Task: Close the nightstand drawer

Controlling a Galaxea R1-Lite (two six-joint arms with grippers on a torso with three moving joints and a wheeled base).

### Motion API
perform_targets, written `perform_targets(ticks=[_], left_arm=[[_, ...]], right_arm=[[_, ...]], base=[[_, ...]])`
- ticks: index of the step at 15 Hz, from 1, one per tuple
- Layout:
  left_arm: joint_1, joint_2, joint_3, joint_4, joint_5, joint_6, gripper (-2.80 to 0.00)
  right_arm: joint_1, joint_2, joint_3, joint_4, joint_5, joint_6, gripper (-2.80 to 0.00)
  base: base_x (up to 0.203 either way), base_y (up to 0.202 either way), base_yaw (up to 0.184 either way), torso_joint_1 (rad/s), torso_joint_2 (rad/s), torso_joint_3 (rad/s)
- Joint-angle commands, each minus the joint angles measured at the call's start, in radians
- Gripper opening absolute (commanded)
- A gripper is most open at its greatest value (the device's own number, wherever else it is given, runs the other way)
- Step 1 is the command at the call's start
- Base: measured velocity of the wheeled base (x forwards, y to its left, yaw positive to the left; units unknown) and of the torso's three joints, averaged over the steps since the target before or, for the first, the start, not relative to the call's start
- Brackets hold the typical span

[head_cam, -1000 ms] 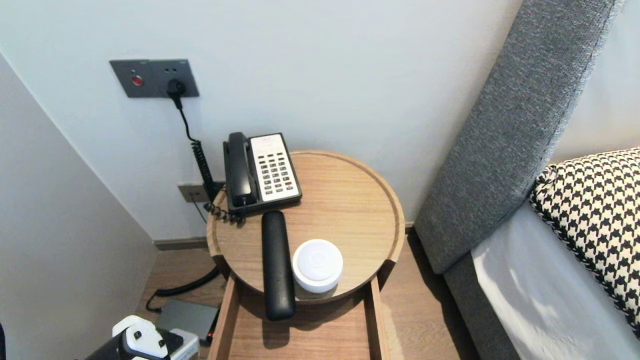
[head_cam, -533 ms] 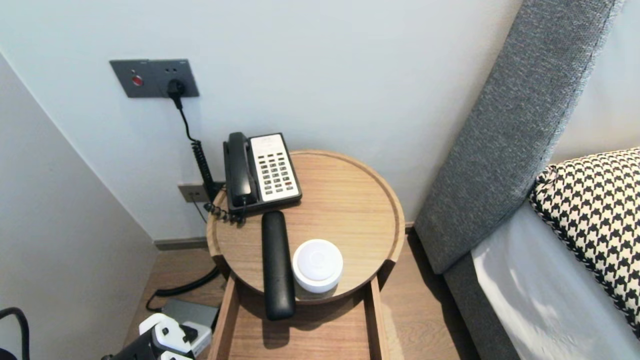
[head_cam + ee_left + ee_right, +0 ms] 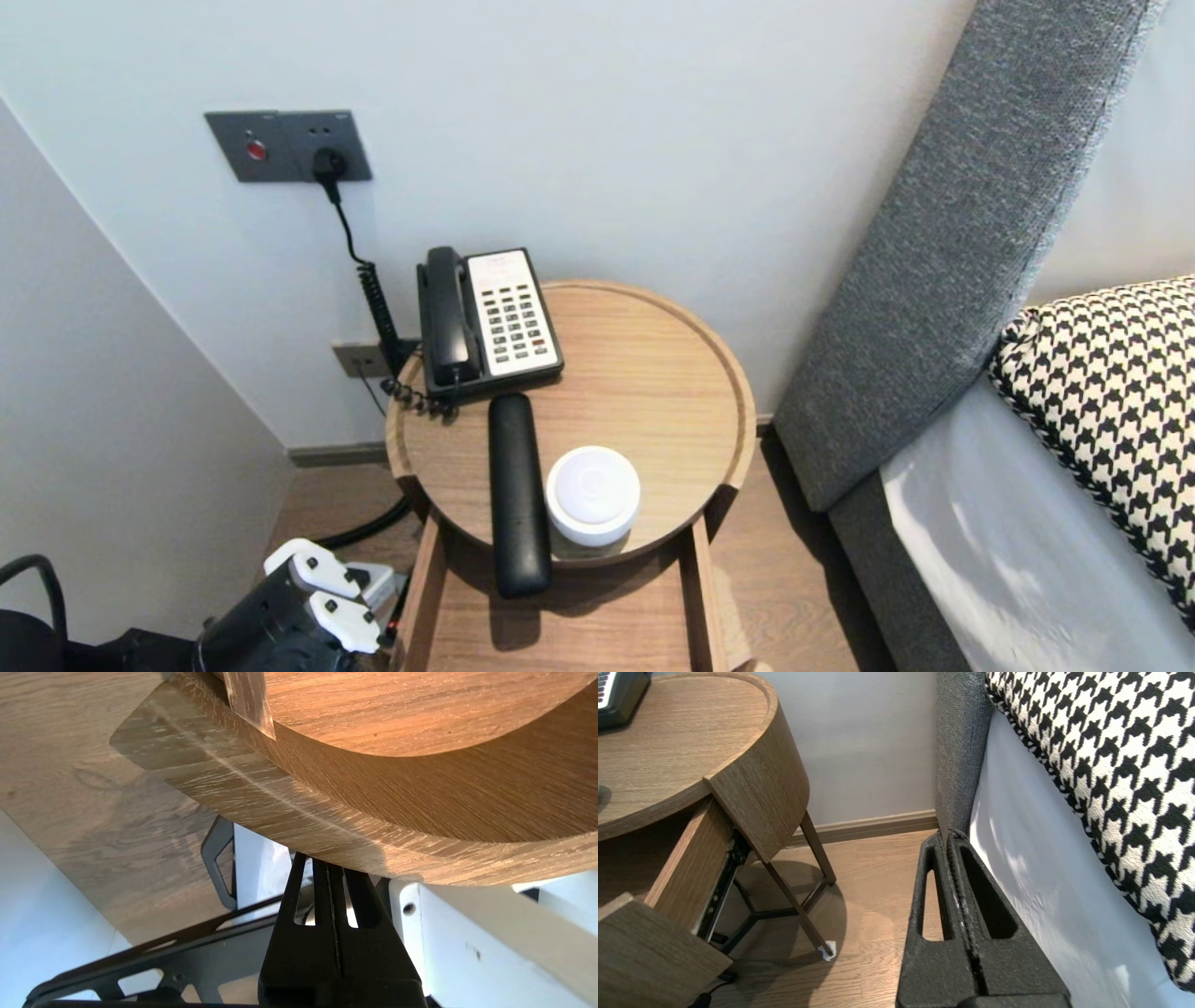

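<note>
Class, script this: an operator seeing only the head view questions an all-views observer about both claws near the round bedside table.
Operator: Is the left claw open?
Observer: No, the left claw is shut and holding nothing.
Operator: I can't see the right claw. Where is it?
Observer: The right claw hangs shut and empty beside the bed.

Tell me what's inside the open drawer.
Only bare wood shows in the drawer; the remote overhangs it. Its rear is hidden under the tabletop.
</note>
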State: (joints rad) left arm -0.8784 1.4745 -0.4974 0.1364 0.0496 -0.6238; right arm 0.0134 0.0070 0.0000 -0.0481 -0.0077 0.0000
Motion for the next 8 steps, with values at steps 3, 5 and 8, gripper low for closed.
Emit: perform_targets(ticks=[3, 5, 8], left_arm=[[0.039, 0.022, -0.025, -0.042, 0.003, -0.006, -2.8], [0.084, 0.036, -0.047, -0.078, 0.005, -0.01, -2.8], [0.128, 0.05, -0.07, -0.124, 0.009, -0.01, -2.8]], right_arm=[[0.0, 0.001, 0.026, -0.001, 0.0, 0.0, -2.8], [0.0, 0.001, 0.026, -0.001, 0.0, 0.0, -2.8], [0.0, 0.001, 0.026, -0.001, 0.0, 0.0, -2.8]], base=[[0.0, 0.0, 0.0, 0.0, 0.0, 0.0], [0.0, 0.0, 0.0, 0.0, 0.0, 0.0], [0.0, 0.0, 0.0, 0.0, 0.0, 0.0]])
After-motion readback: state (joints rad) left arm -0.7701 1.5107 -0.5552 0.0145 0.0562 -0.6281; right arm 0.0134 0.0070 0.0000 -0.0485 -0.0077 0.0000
